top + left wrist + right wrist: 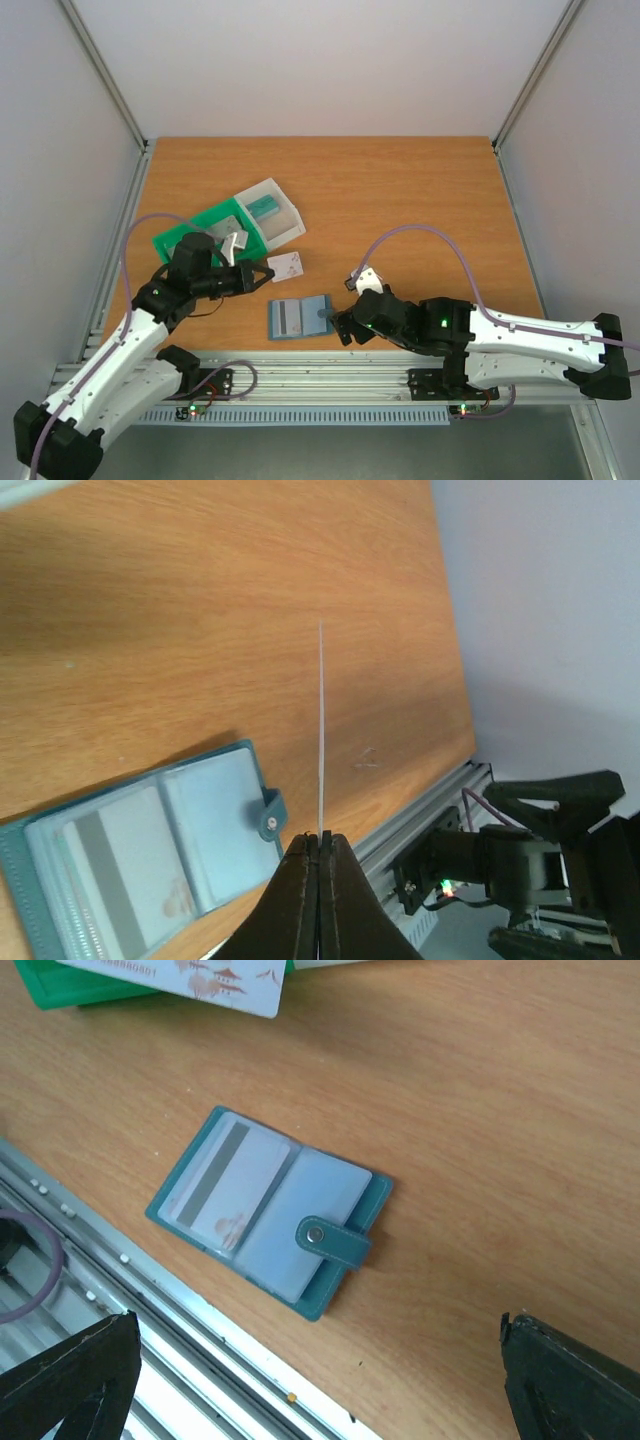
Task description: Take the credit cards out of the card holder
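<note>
- The left gripper (320, 842) is pinched shut on a credit card (286, 264), holding it between the green-and-clear tray (190, 232) and the card holder (268, 1210)
- The right gripper (338, 324) is spread wide with nothing in it, just beside the holder's tab side
- The card holder lies open on the table (400, 190) near the front edge, with a whitish card (225, 1185) in one pocket

1. This is a robotics lab test cell: my wood-grain desk (400, 190) is boxed in by plain white panels (300, 60) on three sides.
2. Aluminium extrusion posts (105, 75) frame the corners, and a slotted aluminium rail (320, 370) runs along the near edge.
3. My left arm (120, 350) and right arm (530, 340) are bolted to that rail, with purple cables (430, 232) looping over the desk and small red and green indicator lights (195, 408) at the bases.
</note>
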Robot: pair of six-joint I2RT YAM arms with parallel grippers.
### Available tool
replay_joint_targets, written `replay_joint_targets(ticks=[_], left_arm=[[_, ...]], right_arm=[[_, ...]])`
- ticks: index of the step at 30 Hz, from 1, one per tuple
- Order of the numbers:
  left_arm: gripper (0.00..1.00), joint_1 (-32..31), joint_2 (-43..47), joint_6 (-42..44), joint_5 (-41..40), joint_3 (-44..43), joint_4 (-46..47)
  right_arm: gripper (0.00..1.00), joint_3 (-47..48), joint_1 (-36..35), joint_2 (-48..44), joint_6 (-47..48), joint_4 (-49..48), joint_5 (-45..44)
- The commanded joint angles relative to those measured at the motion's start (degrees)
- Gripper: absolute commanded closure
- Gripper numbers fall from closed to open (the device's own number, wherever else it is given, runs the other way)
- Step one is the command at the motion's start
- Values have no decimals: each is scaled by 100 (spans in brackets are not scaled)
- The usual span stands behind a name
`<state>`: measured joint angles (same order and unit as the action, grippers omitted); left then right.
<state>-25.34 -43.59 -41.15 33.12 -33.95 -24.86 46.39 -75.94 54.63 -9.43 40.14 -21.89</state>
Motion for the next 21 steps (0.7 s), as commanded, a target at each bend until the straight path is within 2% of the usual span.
replay_joint_targets(ticks=[1,6,10,17,21], left_arm=[[100,282,-311,426,-93,-353,-337],[100,914,-684,451,36,-566,-502],[100,1316,-1134,815,-52,-1027,-915],[100,1881,-1823,1154,-615,-1774,-1516],[100,2234,-2219,1094,-612,-2022,-1532]], right_arm=[[2,99,-44,-154,-257,258,155],[2,96,-44,-304,-182,391,123],[2,133,-43,-416,-126,446,132],[2,182,-44,-541,-120,601,34],[2,218,-44,-572,-125,639,7]])
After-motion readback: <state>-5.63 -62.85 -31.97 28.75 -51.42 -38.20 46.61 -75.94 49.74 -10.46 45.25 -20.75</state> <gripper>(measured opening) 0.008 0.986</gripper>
